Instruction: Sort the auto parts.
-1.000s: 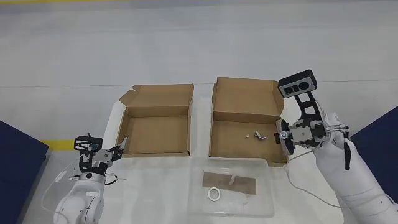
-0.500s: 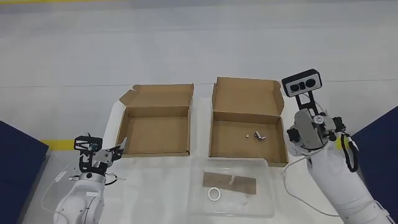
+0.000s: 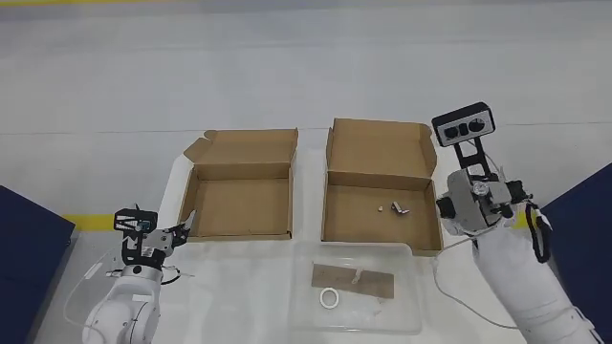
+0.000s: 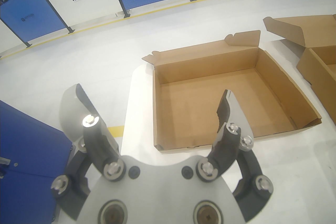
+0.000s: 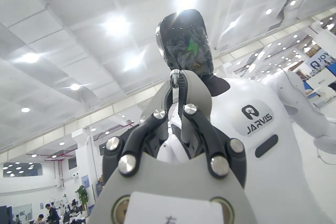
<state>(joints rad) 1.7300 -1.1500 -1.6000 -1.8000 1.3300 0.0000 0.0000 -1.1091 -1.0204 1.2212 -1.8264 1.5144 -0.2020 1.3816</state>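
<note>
The white, round-cornered desk [image 3: 239,277] carries two shallow corrugated cardboard boxes set side by side toward its far edge, each with its lid flap folded back. The left box [image 3: 236,208] has a bare brown floor. The right box [image 3: 363,218] holds two parts near its middle right: a small angular grey metal piece [image 3: 399,208] and a tiny pale piece [image 3: 382,207], both too small to identify. At the near edge sits a clear plastic tray [image 3: 406,320] whose walls are faint and hard to trace. It holds a flat rectangular cardboard slab [image 3: 378,285], a small pale part [image 3: 356,275] on that slab, and a thin white ring [image 3: 330,298] just beside the slab. The left gripper [image 4: 152,93] hangs over the near left corner with its curved, dark-padded metal fingers spread wide and nothing between them. The right gripper [image 5: 176,82] is raised beside the right box's near right corner, off the right edge, pointing upward. Its ridged pads are pinched together on a small shiny threaded bolt [image 5: 173,76].
</note>
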